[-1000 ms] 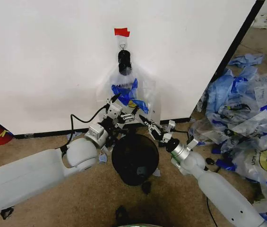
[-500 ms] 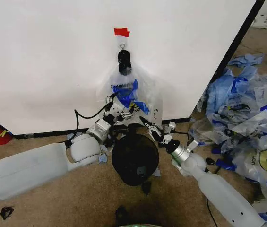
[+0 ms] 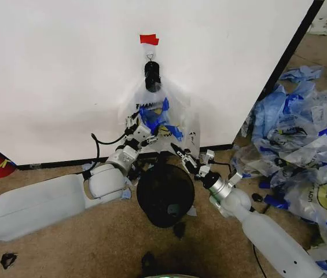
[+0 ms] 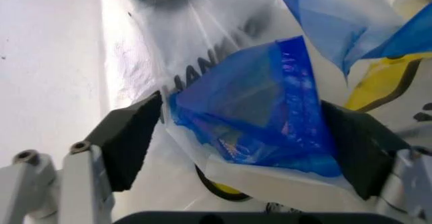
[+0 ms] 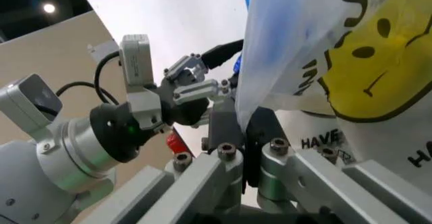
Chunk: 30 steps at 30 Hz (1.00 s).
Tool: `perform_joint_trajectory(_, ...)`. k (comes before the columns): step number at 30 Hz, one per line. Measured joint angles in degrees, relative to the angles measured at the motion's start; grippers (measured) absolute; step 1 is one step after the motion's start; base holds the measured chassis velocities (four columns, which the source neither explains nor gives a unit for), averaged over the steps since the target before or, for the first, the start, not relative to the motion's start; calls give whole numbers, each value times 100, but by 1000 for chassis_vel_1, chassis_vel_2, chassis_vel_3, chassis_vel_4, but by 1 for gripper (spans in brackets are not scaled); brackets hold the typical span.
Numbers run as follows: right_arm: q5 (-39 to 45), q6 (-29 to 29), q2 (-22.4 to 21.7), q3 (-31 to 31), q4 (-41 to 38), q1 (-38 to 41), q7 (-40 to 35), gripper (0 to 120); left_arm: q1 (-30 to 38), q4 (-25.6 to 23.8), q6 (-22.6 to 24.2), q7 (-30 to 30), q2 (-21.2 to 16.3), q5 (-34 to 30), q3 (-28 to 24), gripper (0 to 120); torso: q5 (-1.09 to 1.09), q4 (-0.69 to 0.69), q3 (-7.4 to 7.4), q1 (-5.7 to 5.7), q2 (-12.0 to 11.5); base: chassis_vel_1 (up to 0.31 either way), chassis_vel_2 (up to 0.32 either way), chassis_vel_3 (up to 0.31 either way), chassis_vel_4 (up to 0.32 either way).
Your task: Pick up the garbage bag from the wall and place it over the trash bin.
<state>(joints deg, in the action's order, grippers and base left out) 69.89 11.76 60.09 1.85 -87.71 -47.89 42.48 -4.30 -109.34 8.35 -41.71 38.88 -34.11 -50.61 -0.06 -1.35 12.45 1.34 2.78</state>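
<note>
Bag [image 3: 162, 113] is still hanging from the wall [image 3: 59, 75] hook above the bin [image 3: 165, 194] while I'm reaching my left gripper [image 3: 139, 128] in, jaws wide around blue plastic, my right gripper [image 3: 182, 155] pinching its lower edge.

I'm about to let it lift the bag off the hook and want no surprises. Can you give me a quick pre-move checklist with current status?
1. Right gripper shut on bag edge: ok.
2. Left gripper around the blue handle: ok, but fingers open, not clamped.
3. Bag off hook: not ok, it hangs there.
4. Bin below bag, mouth free: ok.
5. Bag free of tears: cannot tell.
</note>
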Motion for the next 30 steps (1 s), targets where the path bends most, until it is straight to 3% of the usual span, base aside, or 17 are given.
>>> perform_joint_trajectory(8, -47, 1, 58, 36, 54, 1, -13, 0, -15, -83, -96, -51, 5, -164, 0, 69, 0, 0, 0, 0, 0, 0, 0, 0, 0)
perform_joint_trajectory(25, -55, -8, 116, 89, 69, 58, -101, 0, -83, -466, -105, -110, -285, -370, 59, 7, 0, 0, -1, 0, 0, 0, 0, 0, 0)
perform_joint_trajectory(30, -53, -10, 104, 90, 51, 58, -125, 0, -140, -531, -113, -98, -347, -378, 76, 0, 0, 0, -1, 0, 0, 0, 0, 0, 0)
